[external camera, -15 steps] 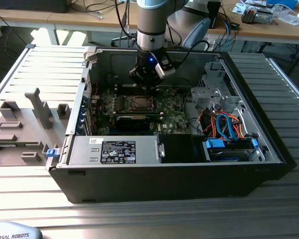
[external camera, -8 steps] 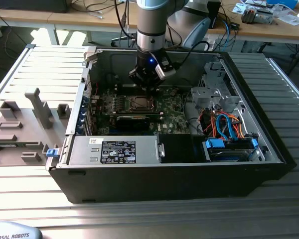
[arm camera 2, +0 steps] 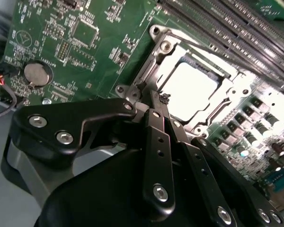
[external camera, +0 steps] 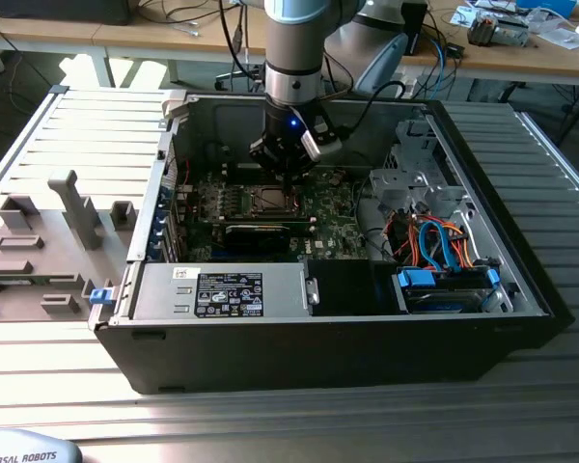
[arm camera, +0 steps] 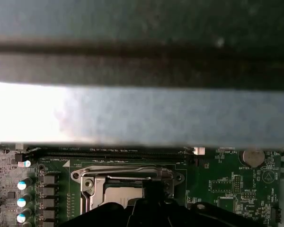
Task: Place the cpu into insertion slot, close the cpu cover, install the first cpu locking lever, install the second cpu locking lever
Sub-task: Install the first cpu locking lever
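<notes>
Inside the open computer case, my gripper [external camera: 288, 183] hangs straight down over the insertion slot [external camera: 270, 200] on the green board. In the second wrist view its two black fingers [arm camera 2: 156, 142] meet at their tips, so the gripper [arm camera 2: 158, 98] is shut, right at the slot's metal corner. The cpu [arm camera 2: 191, 85] lies flat in the slot with its silver top showing. The cpu cover [arm camera 2: 227, 82] lies down around it as a bright frame. The first wrist view has the slot [arm camera: 92, 187] and the cpu [arm camera: 120, 193] just beyond the gripper [arm camera: 154, 191]. A thin metal lever is visible along the slot's edge.
Long black memory slots [arm camera 2: 236, 23] run beside the socket. A coin battery [arm camera 2: 37, 73] sits on the board. A black card [external camera: 261, 231], the power supply [external camera: 222, 289] and blue and orange cables [external camera: 434, 241] fill the case. Grey fixtures [external camera: 77, 207] stand on the exterior view's left.
</notes>
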`<state>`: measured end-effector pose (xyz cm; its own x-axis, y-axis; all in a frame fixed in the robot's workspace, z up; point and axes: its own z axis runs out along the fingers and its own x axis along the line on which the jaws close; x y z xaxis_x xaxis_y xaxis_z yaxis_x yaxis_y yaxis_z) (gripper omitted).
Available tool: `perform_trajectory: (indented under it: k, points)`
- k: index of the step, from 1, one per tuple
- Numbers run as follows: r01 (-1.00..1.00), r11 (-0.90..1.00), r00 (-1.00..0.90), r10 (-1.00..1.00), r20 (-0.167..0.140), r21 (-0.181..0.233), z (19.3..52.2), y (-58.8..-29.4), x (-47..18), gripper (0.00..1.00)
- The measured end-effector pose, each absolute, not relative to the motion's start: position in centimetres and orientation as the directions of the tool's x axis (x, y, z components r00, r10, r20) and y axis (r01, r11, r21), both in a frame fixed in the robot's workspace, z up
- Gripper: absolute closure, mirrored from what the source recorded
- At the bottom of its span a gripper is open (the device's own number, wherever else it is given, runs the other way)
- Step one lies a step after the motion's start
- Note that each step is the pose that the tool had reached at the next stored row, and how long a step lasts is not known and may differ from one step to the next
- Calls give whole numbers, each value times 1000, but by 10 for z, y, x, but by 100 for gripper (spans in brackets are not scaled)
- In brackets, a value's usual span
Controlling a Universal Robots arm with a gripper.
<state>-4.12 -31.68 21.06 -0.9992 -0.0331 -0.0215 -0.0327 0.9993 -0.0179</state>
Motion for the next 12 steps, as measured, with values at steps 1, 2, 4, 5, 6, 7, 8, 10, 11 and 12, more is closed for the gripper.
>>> perform_trajectory:
  k: [1, 2, 4, 5, 6, 7, 8, 10, 11, 12]
  points:
    - [-33, 999, -999, -33, -22, -18, 211, -318, -41, 89]
    - [-33, 999, -999, -33, -21, -19, 211, -318, -41, 89]
    - [-33, 999, -999, -33, -21, -19, 212, -319, -41, 89]
    - [-33, 999, -999, -33, -21, -19, 213, -320, -41, 89]
    - [-33, 999, -999, -33, -21, -19, 214, -320, -41, 89]
    - [-33, 999, -999, -33, -21, -19, 216, -320, -41, 89]
    - [-33, 999, -999, -33, -21, -19, 218, -320, -41, 89]
    - [-33, 999, -999, -33, -22, -20, 220, -321, -41, 89]
    - [-33, 999, -999, -33, -21, -21, 220, -322, -41, 89]
    - [-33, 999, -999, -33, -21, -22, 221, -323, -41, 89]
